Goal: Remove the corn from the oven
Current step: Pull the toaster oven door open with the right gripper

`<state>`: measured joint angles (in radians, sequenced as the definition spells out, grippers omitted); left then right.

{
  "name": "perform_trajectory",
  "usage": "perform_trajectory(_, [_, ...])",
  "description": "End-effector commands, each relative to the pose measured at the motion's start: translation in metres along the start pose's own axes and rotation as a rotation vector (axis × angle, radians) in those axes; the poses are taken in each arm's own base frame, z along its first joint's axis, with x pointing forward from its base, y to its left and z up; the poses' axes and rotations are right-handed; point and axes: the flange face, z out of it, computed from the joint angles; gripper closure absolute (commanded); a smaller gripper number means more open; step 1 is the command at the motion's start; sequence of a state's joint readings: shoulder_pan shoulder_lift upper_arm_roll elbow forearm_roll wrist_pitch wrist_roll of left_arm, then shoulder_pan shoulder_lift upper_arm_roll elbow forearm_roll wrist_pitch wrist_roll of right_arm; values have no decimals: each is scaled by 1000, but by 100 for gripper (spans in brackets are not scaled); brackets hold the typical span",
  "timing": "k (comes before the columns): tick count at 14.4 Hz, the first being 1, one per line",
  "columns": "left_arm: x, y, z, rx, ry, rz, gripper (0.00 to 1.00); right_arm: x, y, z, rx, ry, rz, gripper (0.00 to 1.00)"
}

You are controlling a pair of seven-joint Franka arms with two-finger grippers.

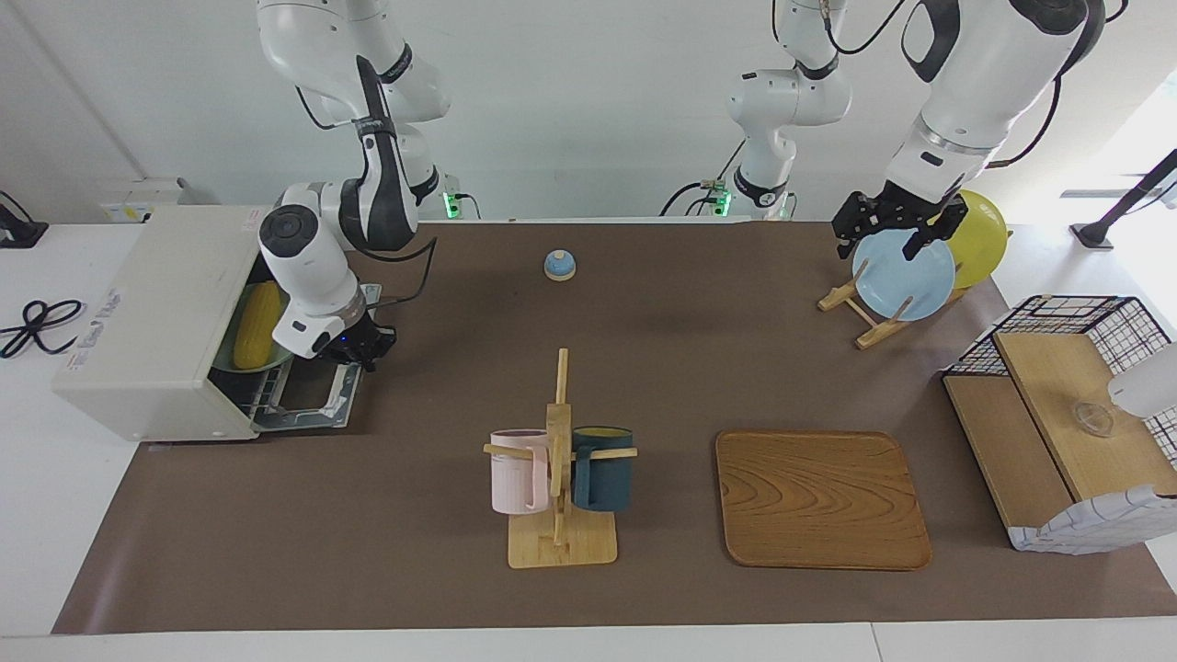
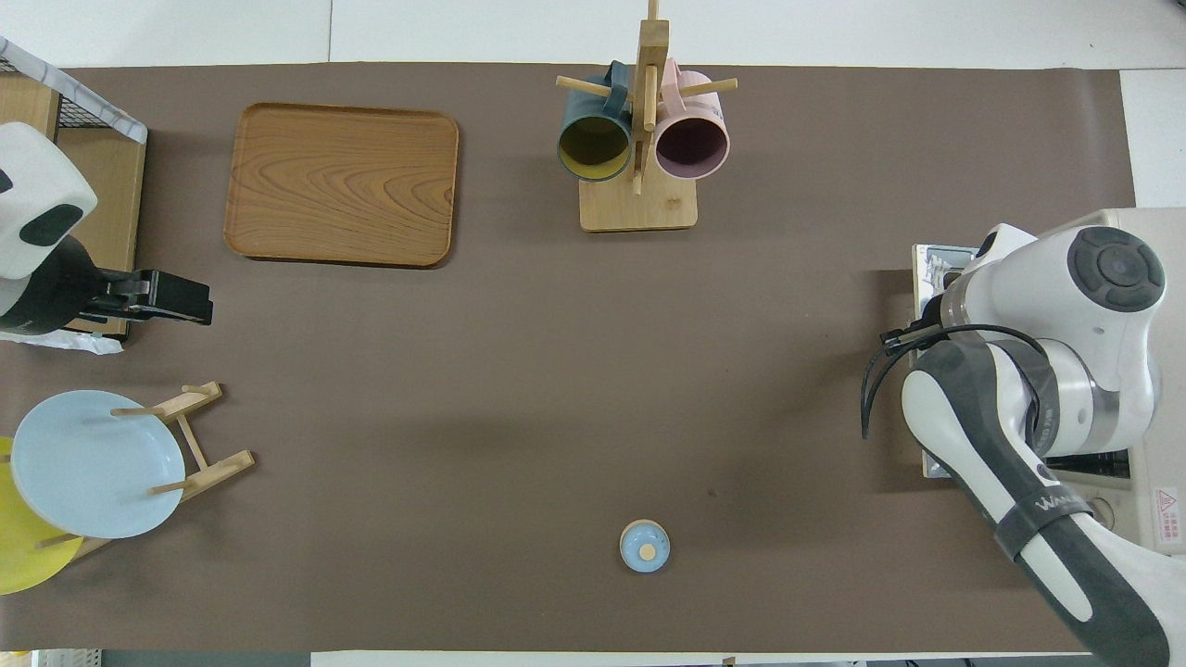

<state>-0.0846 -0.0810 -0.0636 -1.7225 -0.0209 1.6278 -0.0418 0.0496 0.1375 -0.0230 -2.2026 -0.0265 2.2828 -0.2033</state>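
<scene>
The cream-white oven (image 1: 147, 322) stands at the right arm's end of the table, its glass door (image 1: 308, 397) dropped almost flat. Inside it the yellow corn (image 1: 256, 324) lies on a greenish plate. My right gripper (image 1: 360, 349) is shut and sits at the door's handle edge, on the side nearer the robots. In the overhead view the right arm covers the corn, and only a strip of the door (image 2: 930, 269) shows. My left gripper (image 1: 883, 241) waits open beside the plate rack, holding nothing.
A mug rack (image 1: 559, 478) with a pink and a dark blue mug stands mid-table, with a wooden tray (image 1: 821, 498) beside it. A small blue bell (image 1: 559, 265) sits near the robots. The plate rack (image 1: 906, 276) and a wire basket (image 1: 1076, 423) are at the left arm's end.
</scene>
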Motion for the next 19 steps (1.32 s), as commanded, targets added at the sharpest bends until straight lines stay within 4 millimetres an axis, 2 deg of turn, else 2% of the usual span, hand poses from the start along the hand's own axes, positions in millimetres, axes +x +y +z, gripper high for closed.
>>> perform_trajectory(1, [-5,-4,-1,-4,0,-10,0,-2,19,10,-21,0,24,100])
perform_trajectory(4, [-5,-4,0,-4,-3,-9,0,0,7,10,-7,2,42,100])
perform_trajectory(7, [-5,-4,-1,-4,0,-12,0,8,-17,5,39,20,77,100])
perform_trajectory(9, [-5,-4,-1,-4,3,-13,0,16,-39,-1,39,31,70,100])
perform_trajectory(10, [-5,-4,-1,-4,3,-12,0,21,-42,-14,39,41,62,98])
perform_trajectory(11, [-5,-4,0,-4,3,-9,0,19,-38,-26,39,25,60,97])
perform_trajectory(13, [-4,-9,0,-4,6,-18,0,11,-22,-64,41,0,81,92])
perform_trajectory(15, [-4,-10,0,-4,6,-18,0,-1,-17,-89,25,-9,80,91])
perform_trajectory(17, [-4,-10,0,-4,6,-18,0,-16,5,-95,-66,-55,73,87])
perform_trajectory(19, [-4,-10,0,-4,8,-21,0,-30,18,-91,-102,-92,77,83])
